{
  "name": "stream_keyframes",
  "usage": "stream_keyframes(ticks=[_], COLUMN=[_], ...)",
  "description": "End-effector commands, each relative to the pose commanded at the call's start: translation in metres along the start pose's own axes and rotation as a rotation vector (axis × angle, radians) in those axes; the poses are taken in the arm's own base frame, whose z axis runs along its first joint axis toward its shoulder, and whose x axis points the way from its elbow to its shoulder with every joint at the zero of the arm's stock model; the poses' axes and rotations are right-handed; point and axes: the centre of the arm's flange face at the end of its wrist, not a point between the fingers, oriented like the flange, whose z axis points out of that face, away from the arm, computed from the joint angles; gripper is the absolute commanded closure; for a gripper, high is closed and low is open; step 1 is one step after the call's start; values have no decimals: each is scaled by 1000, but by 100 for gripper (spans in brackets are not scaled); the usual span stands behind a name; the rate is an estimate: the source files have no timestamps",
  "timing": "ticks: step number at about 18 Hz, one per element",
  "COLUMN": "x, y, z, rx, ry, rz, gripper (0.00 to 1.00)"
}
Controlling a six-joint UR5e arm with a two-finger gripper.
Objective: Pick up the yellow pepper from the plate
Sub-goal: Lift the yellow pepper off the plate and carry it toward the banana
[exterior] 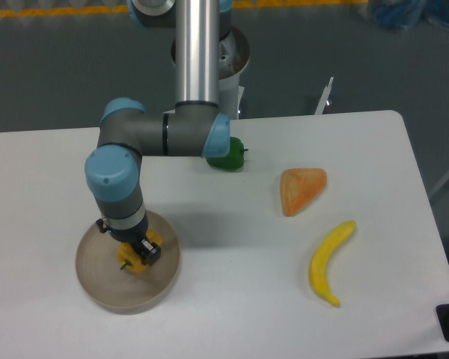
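Overhead view of white counter with one grey and blue robot arm reaching down toward near-left corner. Round tan plate near that corner, yellow pepper held just above it, a little right of plate's middle, short dark stem pointing left. Tool lowered straight onto pepper, dark fingers set close on either side of it; appears closed around pepper, though wrist hides much of the contact. Pepper already lifted, seemingly just off plate surface. Judged stage: approach and descent done, grasp made; lift clear of plate under way. Elsewhere: green pepper near far edge, partly behind arm; orange wedge toward right side; banana near right edge, well apart from plate.
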Motion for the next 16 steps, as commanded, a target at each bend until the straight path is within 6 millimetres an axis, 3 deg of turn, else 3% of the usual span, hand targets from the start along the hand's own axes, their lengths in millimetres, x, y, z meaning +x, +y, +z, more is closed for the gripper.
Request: stream_keyframes(ticks=[2,8,13,16], x=[-46,-149,-201,-222], y=[26,105,173,198], z=[-28,-57,-66,-52], rx=[23,-31,-82,-93], ry=[-44,-36,23,45], rz=[-72,-22,137,166], gripper=[100,100,100,100])
